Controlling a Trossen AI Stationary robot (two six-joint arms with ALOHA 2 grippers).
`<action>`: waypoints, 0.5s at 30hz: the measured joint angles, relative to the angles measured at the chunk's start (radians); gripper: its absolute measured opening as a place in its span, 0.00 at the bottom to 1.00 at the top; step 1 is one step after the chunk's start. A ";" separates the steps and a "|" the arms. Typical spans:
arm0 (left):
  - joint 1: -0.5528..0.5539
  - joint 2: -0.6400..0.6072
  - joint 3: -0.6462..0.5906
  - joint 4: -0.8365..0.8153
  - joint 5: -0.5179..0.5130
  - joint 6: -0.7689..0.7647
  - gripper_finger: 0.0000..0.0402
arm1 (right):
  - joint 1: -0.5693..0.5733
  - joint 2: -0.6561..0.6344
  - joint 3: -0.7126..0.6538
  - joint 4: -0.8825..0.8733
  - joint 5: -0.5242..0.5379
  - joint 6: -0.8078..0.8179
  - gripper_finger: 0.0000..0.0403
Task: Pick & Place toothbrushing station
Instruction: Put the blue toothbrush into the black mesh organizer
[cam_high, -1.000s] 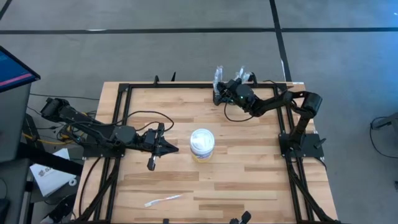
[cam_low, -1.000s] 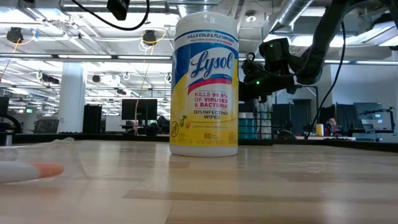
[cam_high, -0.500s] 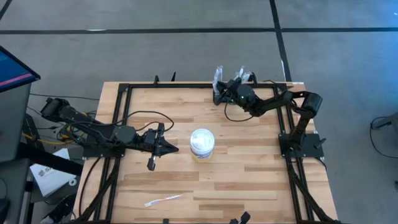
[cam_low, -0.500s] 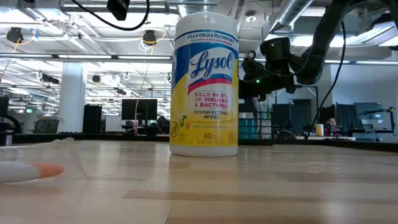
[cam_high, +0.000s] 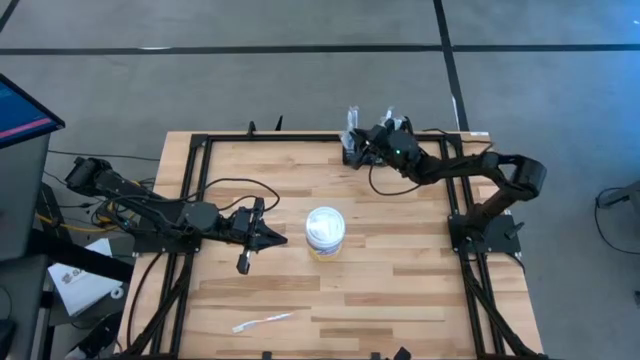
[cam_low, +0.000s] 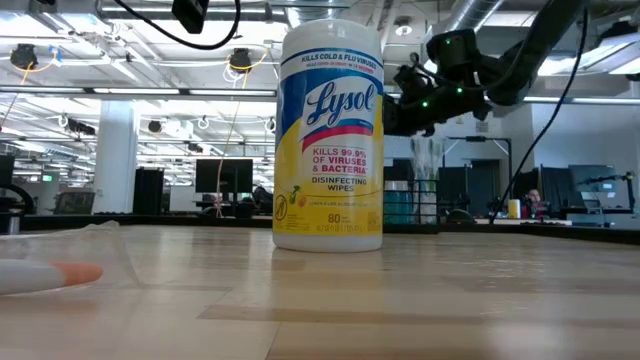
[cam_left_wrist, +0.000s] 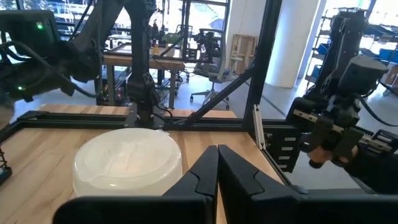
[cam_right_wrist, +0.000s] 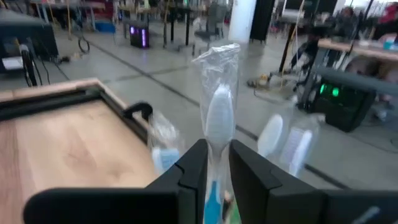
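1. We find the right gripper (cam_high: 362, 146) reached out to the far edge of the table (cam_high: 400, 270), at the toothbrushing station (cam_high: 352, 150), which stands at that far edge, right of centre
2. In the right wrist view its fingers (cam_right_wrist: 189, 168) stand slightly apart with a plastic-wrapped toothbrush (cam_right_wrist: 217, 118) upright in the narrow gap between them; we cannot tell whether the pads actually press on the wrapper
3. Three more wrapped brush heads (cam_right_wrist: 292, 146) rise beside the first (the rack itself is hidden below the fingers in this view)
4. In the low view the right gripper (cam_low: 405, 100) hangs above the table surface, behind the Lysol wipes tub (cam_low: 330, 135)
5. The Lysol tub (cam_high: 325, 230) stands upright near the table's centre, well apart from the station
6. The left gripper (cam_high: 275, 238) is held well above the table, just left of the tub; in its wrist view the fingers (cam_left_wrist: 233, 177) are pressed together with nothing between them, and the tub's white lid (cam_left_wrist: 127, 162) is close ahead
7. A loose wrapped toothbrush (cam_high: 262, 321) lies flat near the table's front edge, apart from both arms
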 joint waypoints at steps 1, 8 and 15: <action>0.000 0.000 0.000 -0.001 0.000 0.000 0.00 | 0.000 -0.010 0.000 -0.030 -0.002 0.005 0.14; 0.000 0.000 0.000 -0.001 0.000 0.000 0.00 | -0.008 0.047 0.000 -0.012 -0.023 0.016 0.14; 0.000 0.000 0.000 -0.001 0.000 -0.005 0.00 | -0.051 0.098 0.000 -0.008 -0.084 0.046 0.15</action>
